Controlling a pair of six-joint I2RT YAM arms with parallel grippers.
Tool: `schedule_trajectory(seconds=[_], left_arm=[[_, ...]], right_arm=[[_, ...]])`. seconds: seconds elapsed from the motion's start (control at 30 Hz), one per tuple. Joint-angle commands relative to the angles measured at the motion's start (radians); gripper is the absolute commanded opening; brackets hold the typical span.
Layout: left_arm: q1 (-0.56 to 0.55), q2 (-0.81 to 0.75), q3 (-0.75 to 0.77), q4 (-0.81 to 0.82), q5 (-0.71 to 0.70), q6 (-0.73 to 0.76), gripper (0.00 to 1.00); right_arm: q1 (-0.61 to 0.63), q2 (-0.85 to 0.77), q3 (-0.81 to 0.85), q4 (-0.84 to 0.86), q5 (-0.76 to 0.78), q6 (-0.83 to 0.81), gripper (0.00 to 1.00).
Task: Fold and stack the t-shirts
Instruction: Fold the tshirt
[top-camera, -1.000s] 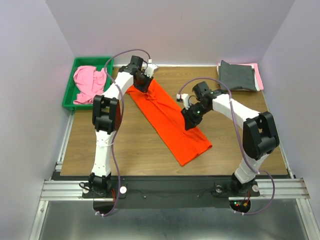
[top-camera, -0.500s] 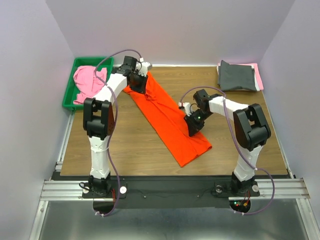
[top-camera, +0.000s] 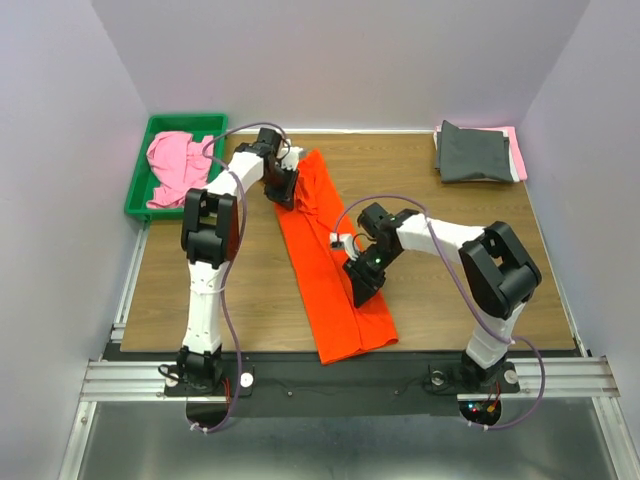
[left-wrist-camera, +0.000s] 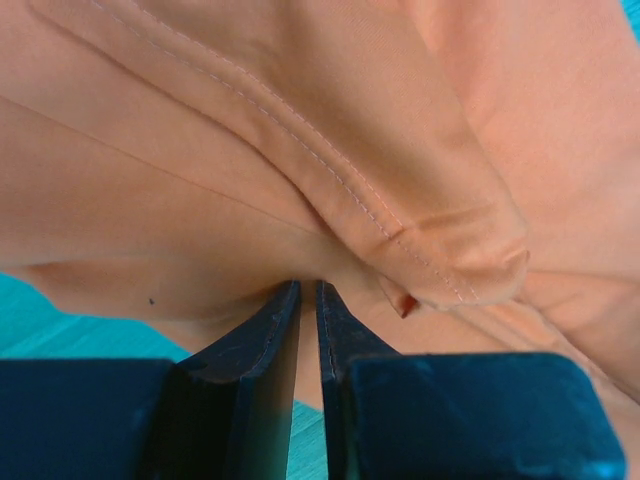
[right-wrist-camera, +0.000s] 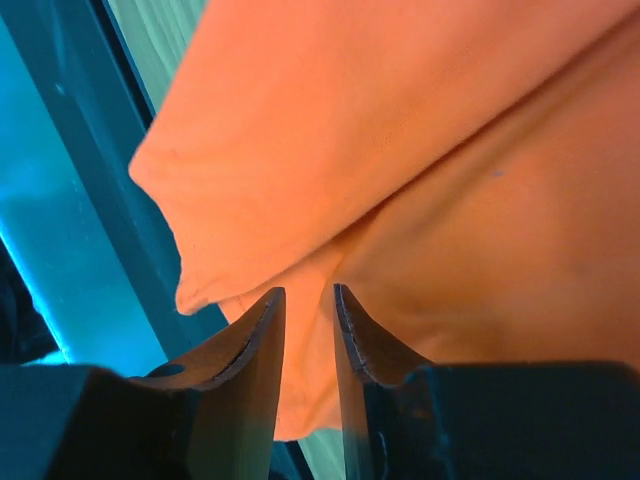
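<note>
Inside left gripper (top-camera: 285, 192), right gripper (top-camera: 362, 290), orange t-shirt (top-camera: 318, 275)

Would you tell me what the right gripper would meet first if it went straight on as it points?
The orange t-shirt: its cloth fills the view just ahead of the right gripper and seems pressed under it, so contact looks immediate.

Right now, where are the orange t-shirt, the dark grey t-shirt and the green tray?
orange t-shirt (top-camera: 318, 265), top view, flat middle of the cloth.
dark grey t-shirt (top-camera: 475, 152), top view, centre of the folded top face.
green tray (top-camera: 185, 121), top view, far rim.
</note>
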Motion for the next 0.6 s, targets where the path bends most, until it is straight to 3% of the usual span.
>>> schedule_trajectory(seconds=[0.0,0.13,0.23,0.43,0.57], left_arm=[[-0.009,0.086,0.128,-0.052,0.013,0.013,0.24],[-0.013,0.25,0.395,-0.059,0.029,0.043,0.24],[-0.027,0.287,0.533,0.011,0.03,0.069,0.25],[-0.027,0.131,0.419,0.25,0.027,0.05,0.35],[-0.015,-0.019,0.325,0.274,0.021,0.026,0.35]], right_arm=[[-0.045,-0.077,0.076,0.009,-0.029,0.032,0.33],[-0.123,-0.065,0.093,0.007,-0.02,0.052,0.34],[-0.157,-0.045,0.122,0.01,0.002,0.049,0.34],[-0.206,0.015,0.234,0.015,0.023,0.057,0.35],[-0.209,0.082,0.311,0.021,0.042,0.055,0.34]])
